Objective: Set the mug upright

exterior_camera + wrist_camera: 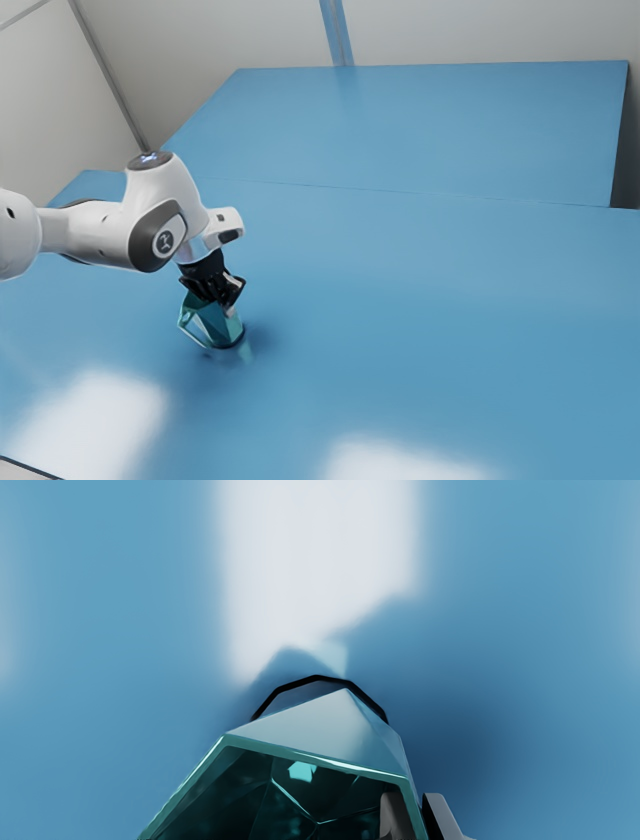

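In the exterior view the black gripper (pixel 229 304) is over the teal, faceted mug (pixel 215 326), at its upper side. The mug leans, its dark base low toward the exterior view's right and its handle on the left. Whether the base touches the table is unclear. In the wrist view the mug (pixel 320 730) has its open mouth toward the camera. One finger of the gripper (pixel 418 814) is inside the mouth and the other is outside, with the mug's wall pinched between them.
The blue table (pixel 420 300) stretches out around the mug, with bright light reflections on its surface. Another blue tabletop (pixel 420 130) adjoins it at the back, with pale walls (pixel 480 30) behind.
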Controlling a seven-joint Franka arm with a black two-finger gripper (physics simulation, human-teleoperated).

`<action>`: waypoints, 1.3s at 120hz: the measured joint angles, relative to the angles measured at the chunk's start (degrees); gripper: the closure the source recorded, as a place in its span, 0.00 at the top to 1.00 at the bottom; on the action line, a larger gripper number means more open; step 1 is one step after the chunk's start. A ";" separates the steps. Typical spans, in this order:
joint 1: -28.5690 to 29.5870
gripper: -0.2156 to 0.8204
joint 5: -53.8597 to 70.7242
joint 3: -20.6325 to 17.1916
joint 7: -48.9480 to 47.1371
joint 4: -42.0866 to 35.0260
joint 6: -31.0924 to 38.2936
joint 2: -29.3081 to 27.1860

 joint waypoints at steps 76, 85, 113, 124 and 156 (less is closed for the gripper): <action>-1.87 0.68 -0.90 -0.27 -1.20 1.64 -1.11 -4.07; -1.92 0.71 -0.97 -0.46 -1.24 5.34 -3.78 -3.73; -0.11 0.76 -1.25 -2.96 -1.32 16.37 -14.75 -0.66; 2.42 0.76 -1.30 -5.58 -1.32 20.93 -19.50 0.52; 3.19 0.78 -1.10 -7.02 -1.34 33.90 -31.83 3.97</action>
